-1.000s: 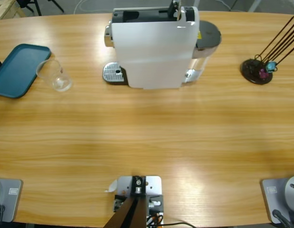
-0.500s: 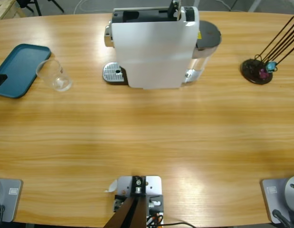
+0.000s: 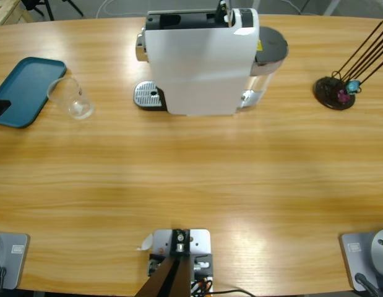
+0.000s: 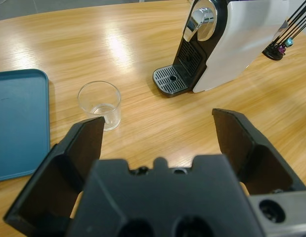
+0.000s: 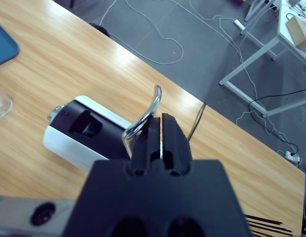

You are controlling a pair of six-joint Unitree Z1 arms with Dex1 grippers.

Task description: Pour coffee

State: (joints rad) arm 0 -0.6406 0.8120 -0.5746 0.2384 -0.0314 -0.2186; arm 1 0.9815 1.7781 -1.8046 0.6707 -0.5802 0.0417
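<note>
The high view is showing the white coffee machine (image 3: 200, 62) standing at the far middle of the wooden tabletop (image 3: 191, 179), its metal drip tray (image 3: 148, 96) sticking out to one side. A clear glass (image 3: 70, 98) is sitting well apart from the drip tray, just beside the teal tray (image 3: 24, 86). A dark round stand holding thin black sticks (image 3: 336, 90) is resting near the opposite end. Only a small black piece is poking in at the edge of this view over the teal tray, and the view alone is not telling what it is.

The left wrist view is filling that gap: the left pincer (image 4: 160, 131) is hovering over the tabletop with its jaws spread wide and nothing between them, looking toward the glass (image 4: 99, 104), with the teal tray (image 4: 19, 123) to one side and the machine's chrome spout head (image 4: 201, 23) above the drip tray (image 4: 171, 80). The glass looks nearly empty here; no coffee is lying in its bottom.

The right wrist view is looking steeply down on the machine (image 5: 81, 136) from above. The right pincer (image 5: 161, 131) is sitting with its jaws drawn narrow, almost together, just beside the raised chrome lever (image 5: 145, 116); whether they are pinching it I cannot tell. Cables are trailing over the grey floor (image 5: 192, 34) beyond the tabletop.
</note>
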